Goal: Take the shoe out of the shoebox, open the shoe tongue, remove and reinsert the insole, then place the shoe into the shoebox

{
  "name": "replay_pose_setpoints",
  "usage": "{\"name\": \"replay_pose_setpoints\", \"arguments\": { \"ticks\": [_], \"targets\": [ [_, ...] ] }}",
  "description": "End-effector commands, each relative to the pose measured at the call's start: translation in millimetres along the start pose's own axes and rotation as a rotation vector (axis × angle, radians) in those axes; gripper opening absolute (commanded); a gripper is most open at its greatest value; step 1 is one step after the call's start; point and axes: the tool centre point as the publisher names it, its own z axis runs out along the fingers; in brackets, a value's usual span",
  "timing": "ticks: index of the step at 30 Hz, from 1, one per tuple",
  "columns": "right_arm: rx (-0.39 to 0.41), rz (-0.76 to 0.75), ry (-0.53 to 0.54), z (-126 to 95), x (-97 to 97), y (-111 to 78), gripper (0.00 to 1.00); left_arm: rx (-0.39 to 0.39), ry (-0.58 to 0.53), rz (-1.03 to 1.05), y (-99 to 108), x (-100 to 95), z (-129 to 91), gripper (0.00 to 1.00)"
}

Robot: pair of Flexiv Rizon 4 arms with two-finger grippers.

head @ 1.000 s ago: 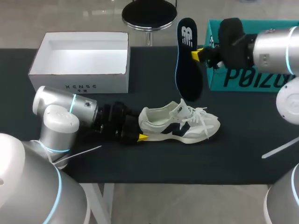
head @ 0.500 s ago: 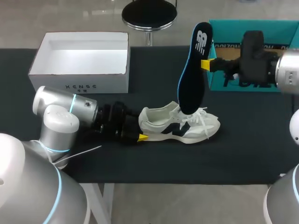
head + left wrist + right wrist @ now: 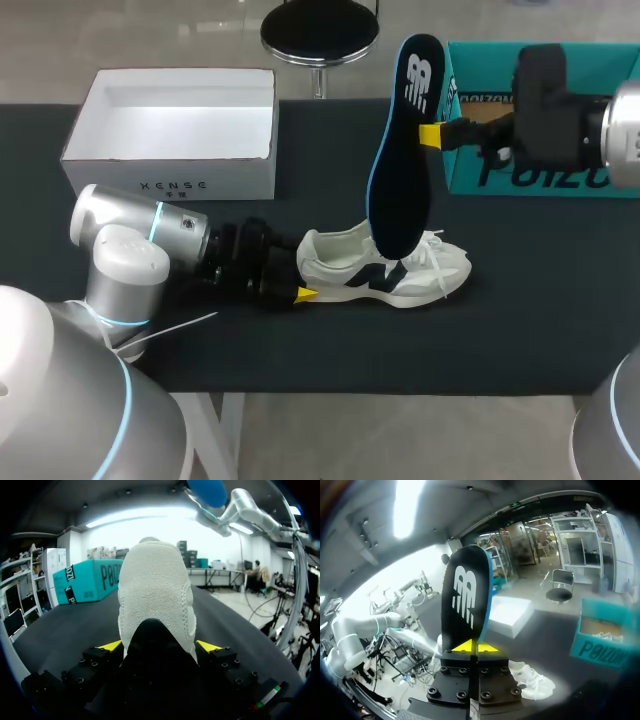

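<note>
My right gripper (image 3: 432,135) is pinched on the edge of the one insole (image 3: 400,170), near the middle of its length. In the right wrist view the two yellow tips are pressed almost together on that edge. The dark insole hangs nearly upright in the air, with its logo end on top. Its lower end overlaps the tongue and laces of the shoe (image 3: 345,268) in the head view, and I cannot tell whether it touches inside. My left gripper (image 3: 159,647) is spread wide around the heel of that shoe. One yellow tip sits against each side of the heel, so it grips the shoe from both sides. There is a single shoe outside the boxes, white with dark side markings. It stands on the black table (image 3: 520,300) with its toe toward my right. I count two boxes. A white open shoebox (image 3: 170,185) sits at the far left of the table, well apart from the shoe. A teal box (image 3: 530,175) sits at the far right, behind my right arm.
</note>
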Motion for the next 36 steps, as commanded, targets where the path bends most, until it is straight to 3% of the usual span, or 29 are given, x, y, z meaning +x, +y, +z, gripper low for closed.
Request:
{"name": "replay_pose_setpoints", "arguments": {
  "ticks": [1, 6, 11, 23, 36],
  "targets": [
    [0.108, 0.016, -0.065, -7, 7.9, 8.1, 0.00, -0.003, 0.000, 0.000, 2, 0.2, 2, 0.00],
    [0.077, 0.042, -0.107, -13, -6.0, -1.7, 0.00, -0.003, 0.000, 0.000, 2, 0.2, 2, 0.00],
    [0.066, 0.046, -0.128, -13, -15.6, 2.1, 0.00, -0.003, 0.000, 0.000, 2, 0.2, 2, 0.00],
    [0.157, 0.017, -0.164, -4, -19.1, 23.1, 0.00, -0.003, 0.000, 0.000, 2, 0.2, 2, 0.00],
    [0.194, 0.016, -0.153, 6, -17.7, 24.1, 0.00, -0.003, 0.000, 0.000, 2, 0.2, 2, 0.00]
  ]
}}
